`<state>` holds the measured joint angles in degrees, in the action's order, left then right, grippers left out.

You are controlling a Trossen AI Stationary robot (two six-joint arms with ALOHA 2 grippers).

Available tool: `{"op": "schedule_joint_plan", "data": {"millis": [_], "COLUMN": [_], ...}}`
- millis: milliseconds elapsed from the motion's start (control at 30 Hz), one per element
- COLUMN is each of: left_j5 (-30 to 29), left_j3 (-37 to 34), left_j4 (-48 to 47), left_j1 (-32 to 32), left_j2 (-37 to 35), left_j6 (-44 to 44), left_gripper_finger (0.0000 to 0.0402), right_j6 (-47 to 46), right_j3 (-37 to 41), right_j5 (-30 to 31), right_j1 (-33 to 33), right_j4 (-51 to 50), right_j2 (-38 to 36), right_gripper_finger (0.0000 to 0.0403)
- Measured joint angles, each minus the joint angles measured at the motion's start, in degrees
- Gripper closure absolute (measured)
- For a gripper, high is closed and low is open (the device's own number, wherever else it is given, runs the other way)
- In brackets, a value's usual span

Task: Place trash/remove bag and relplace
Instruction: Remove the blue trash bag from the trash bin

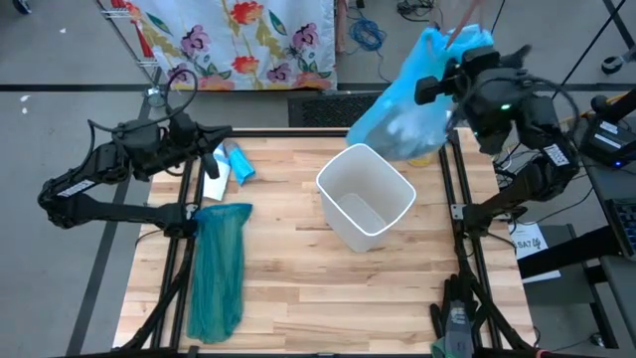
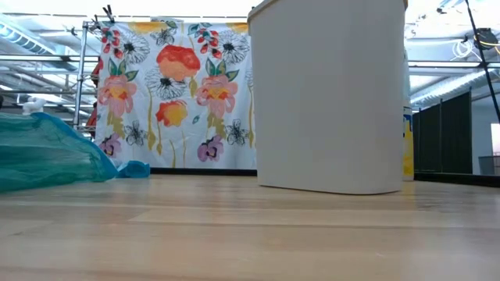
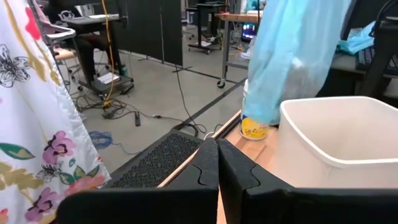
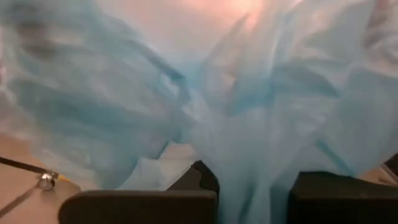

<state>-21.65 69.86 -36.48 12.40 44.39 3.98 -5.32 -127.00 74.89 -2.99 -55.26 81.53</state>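
Observation:
The pale sky-blue bag (image 1: 417, 99) hangs from my right gripper (image 1: 444, 88) over the table's far right corner, beyond the white bin (image 1: 366, 196). Pale lumps of trash (image 1: 405, 129) show dimly through its lower part. In the left wrist view the bag (image 3: 292, 56) hangs behind the bin (image 3: 336, 143). The bin stands upright and unlined at the table's middle. My left gripper (image 1: 206, 151) is shut and waits at the far left, touching nothing. My right gripper is shut on the bag's gathered upper part (image 4: 249, 168), several bunched layers pinched between the two fingers (image 4: 199, 180). The bag hangs below the hold, lifted clear of the bin, with its bottom (image 3: 261, 115) just above a yellow-labelled container.
A darker teal-green bag (image 1: 219, 268) lies flat along the table's left side, also seen in the low view (image 2: 47, 156). Small blue and white items (image 1: 237, 164) lie near my left gripper. A yellow-labelled container (image 3: 255, 127) stands at the far right corner. A floral cloth (image 1: 238, 40) hangs beyond the far edge.

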Motion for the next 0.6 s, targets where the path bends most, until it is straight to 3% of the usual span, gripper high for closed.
{"op": "schedule_joint_plan", "data": {"millis": [133, 333, 467, 600], "left_j5": [0.0, 0.0, 0.0, 0.0], "left_j3": [0.0, 0.0, 0.0, 0.0], "left_j4": [0.0, 0.0, 0.0, -0.1], "left_j1": [0.0, 0.0, 0.0, 0.0], "left_j2": [0.0, 0.0, 0.0, 0.1], "left_j6": [0.0, 0.0, 0.0, 0.1], "left_gripper_finger": [0.0401, 0.0401, 0.0401, 0.0401], "right_j6": [-13.2, -40.5, -41.6, -51.4], "right_j3": [0.0, 0.1, 5.9, 15.6], "right_j5": [-0.3, -0.5, -2.9, -5.0], "right_j1": [-0.9, -1.1, -1.9, -3.3], "right_j4": [-10.9, -34.7, -31.7, -34.4], "right_j2": [1.3, 2.9, 1.8, -0.5], "right_gripper_finger": [0.0403, 0.0403, 0.0403, 0.0403]}}
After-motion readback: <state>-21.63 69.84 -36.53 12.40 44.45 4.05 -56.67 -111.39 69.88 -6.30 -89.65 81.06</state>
